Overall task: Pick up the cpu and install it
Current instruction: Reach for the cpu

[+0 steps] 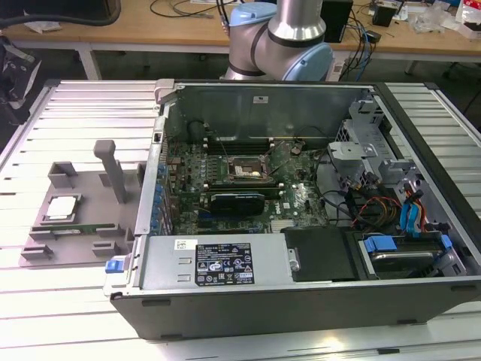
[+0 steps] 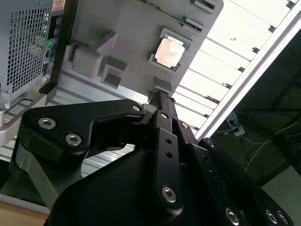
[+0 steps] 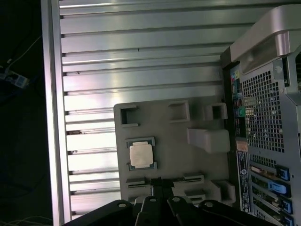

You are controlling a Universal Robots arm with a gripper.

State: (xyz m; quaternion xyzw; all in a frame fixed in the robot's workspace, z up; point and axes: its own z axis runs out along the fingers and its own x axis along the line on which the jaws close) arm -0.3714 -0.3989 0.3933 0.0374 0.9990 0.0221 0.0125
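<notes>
Tool (image 3: pixel 156 181) apparently pressed together, high above tray (image 3: pixel 174 141), cpu (image 3: pixel 142 154) in its recess nearby, slatted table (image 3: pixel 141 47) around

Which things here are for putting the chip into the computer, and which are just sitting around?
For the job: cpu, gray tray, socket, gripper.
Just lying about: expansion card, labelled box, orange cables.

A wooden workbench (image 1: pixel 135 28) (strewn with cables (image 1: pixel 184 10)) stands behind the slatted metal table (image 1: pixel 83 113).
</notes>
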